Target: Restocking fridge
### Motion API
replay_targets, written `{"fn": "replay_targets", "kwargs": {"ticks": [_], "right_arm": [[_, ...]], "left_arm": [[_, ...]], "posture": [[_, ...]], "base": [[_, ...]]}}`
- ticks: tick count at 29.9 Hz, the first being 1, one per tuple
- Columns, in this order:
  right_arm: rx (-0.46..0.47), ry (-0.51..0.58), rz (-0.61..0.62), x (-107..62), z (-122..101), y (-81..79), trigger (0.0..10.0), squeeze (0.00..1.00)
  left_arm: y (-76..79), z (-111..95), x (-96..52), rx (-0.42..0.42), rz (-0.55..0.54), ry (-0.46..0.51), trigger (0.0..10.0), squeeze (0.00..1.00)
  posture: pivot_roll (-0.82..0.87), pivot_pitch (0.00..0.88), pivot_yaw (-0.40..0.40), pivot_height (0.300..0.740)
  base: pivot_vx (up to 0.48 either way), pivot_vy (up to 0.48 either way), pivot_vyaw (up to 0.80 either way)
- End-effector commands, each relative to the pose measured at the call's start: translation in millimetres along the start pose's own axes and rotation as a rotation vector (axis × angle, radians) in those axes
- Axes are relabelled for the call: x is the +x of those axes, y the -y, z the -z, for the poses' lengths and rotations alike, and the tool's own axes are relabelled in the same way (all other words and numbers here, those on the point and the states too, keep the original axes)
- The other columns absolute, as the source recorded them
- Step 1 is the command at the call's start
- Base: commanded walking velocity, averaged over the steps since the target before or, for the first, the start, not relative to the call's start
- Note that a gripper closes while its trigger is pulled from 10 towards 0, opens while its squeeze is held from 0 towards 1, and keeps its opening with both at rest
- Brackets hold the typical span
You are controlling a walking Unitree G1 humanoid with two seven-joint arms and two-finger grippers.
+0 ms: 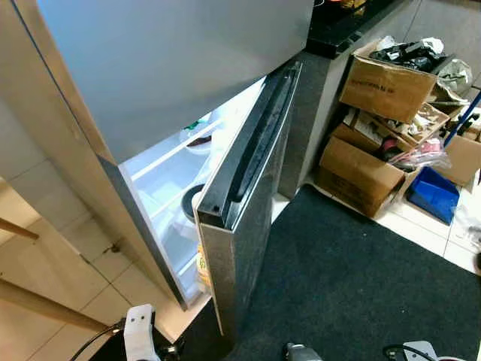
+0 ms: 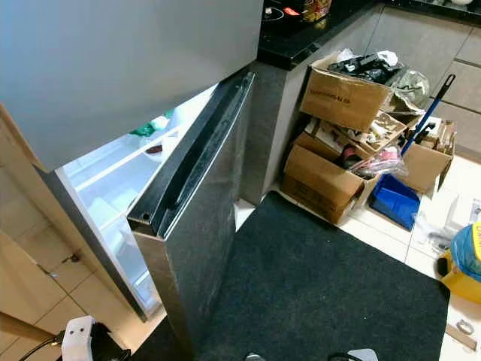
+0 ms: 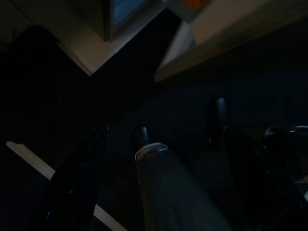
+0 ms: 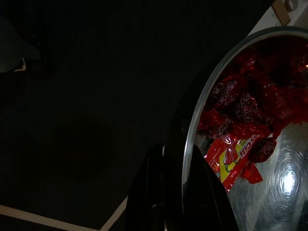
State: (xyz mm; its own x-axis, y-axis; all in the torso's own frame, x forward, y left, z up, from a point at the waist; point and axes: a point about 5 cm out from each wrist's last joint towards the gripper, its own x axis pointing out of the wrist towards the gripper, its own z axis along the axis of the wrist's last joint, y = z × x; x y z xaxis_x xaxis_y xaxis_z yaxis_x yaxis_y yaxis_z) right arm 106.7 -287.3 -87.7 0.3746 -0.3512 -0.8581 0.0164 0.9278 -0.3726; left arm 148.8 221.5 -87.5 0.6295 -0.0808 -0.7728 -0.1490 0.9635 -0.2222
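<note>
The fridge's lower door [image 1: 242, 218] stands partly open beside the lit interior [image 1: 167, 179], where white shelves hold a dark bowl [image 1: 189, 201] and a few small items. In the right wrist view, my right gripper [image 4: 177, 188] is shut on the rim of a steel bowl [image 4: 285, 184] that holds several red candy wrappers [image 4: 240, 115]. The left wrist view is dark. There my left gripper [image 3: 180, 121] hangs low over the black mat with its fingers apart and nothing between them.
A black mat [image 1: 353, 278] covers the floor in front of the fridge. Stacked cardboard boxes [image 1: 383, 86] full of clutter and a blue dustpan [image 1: 432, 192] line the counter to the right. Wooden rails [image 1: 45, 304] cross the tiled floor at the left.
</note>
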Motion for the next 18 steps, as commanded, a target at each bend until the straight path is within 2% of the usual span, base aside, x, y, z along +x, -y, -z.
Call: {"fn": "replay_targets", "kwargs": {"ticks": [1, 15, 18], "right_arm": [[0.005, -0.008, 0.013, -0.4, 2.9, 1.5, 10.0, 0.0], [0.002, -0.009, 0.01, -0.4, 3.1, 1.0, 10.0, 0.0], [0.001, -0.008, 0.01, -0.4, 2.8, 0.9, 10.0, 0.0]], "left_arm": [[2.2, 8.6, -1.0, -0.012, 0.005, -0.03, 10.0, 0.0], [3.8, 10.1, -0.9, -0.02, 0.008, -0.031, 10.0, 0.0], [3.9, 11.1, -1.0, -0.029, 0.013, -0.037, 10.0, 0.0]], "posture": [[-0.03, 0.092, 0.002, 0.74], [-0.02, 0.094, 0.001, 0.74], [-0.02, 0.094, 0.001, 0.74]], "base": [[-0.398, 0.0, 0.0], [-0.428, 0.0, 0.0], [0.0, 0.0, 0.0]]}}
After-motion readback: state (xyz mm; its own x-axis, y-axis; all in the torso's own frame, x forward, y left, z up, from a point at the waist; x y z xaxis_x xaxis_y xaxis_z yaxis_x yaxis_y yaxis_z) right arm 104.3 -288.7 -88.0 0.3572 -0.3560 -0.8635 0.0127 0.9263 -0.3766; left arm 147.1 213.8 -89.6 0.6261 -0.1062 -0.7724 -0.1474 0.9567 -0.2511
